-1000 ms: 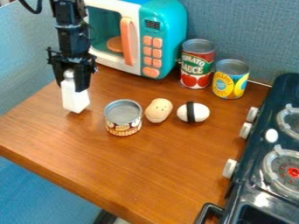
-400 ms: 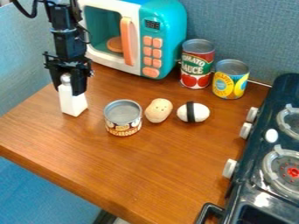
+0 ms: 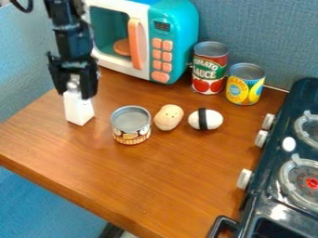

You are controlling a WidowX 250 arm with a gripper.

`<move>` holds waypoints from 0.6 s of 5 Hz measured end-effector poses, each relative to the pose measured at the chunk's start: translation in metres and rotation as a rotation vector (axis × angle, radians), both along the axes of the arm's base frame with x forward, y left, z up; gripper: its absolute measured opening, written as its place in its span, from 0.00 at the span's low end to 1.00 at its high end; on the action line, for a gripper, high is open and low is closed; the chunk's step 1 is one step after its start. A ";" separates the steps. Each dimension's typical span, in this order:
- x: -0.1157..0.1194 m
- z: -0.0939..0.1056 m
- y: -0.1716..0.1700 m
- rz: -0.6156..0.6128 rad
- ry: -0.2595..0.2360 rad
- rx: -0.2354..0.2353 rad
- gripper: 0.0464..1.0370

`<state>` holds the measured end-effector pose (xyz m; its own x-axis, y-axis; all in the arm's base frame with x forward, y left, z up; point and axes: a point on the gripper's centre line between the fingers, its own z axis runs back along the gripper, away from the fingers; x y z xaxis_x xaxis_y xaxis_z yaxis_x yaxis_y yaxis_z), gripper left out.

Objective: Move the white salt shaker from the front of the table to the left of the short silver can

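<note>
The black gripper (image 3: 76, 94) hangs at the left of the counter, one finger on each side of the upper part of a white bottle (image 3: 79, 110). It is opening around this bottle, which is close to upright. Whether the bottle's base touches the wood or is slightly above it, I cannot tell. To its right stands a short mushroom can (image 3: 131, 126), apart from the bottle. Beyond the can lie a tan potato-like toy (image 3: 168, 117) and a white egg-shaped toy (image 3: 214, 119) with a black band.
A teal and white toy microwave (image 3: 176, 46) stands at the back. A tomato sauce can (image 3: 209, 69) and a yellow can (image 3: 245, 86) stand to its right. A dark toy stove (image 3: 271, 174) runs along the right side of the wooden counter (image 3: 168, 186).
The gripper and the white bottle have shifted together, first slightly left and toward the counter's front, then a touch back to the right. The other objects have stayed put.
</note>
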<state>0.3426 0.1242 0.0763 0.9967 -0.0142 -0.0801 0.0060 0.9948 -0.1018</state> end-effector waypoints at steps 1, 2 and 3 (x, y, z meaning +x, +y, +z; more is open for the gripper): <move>-0.007 0.038 -0.004 0.010 -0.049 0.044 0.97; -0.006 0.065 -0.020 -0.050 -0.095 0.076 0.96; -0.001 0.076 -0.044 -0.107 -0.128 0.049 0.96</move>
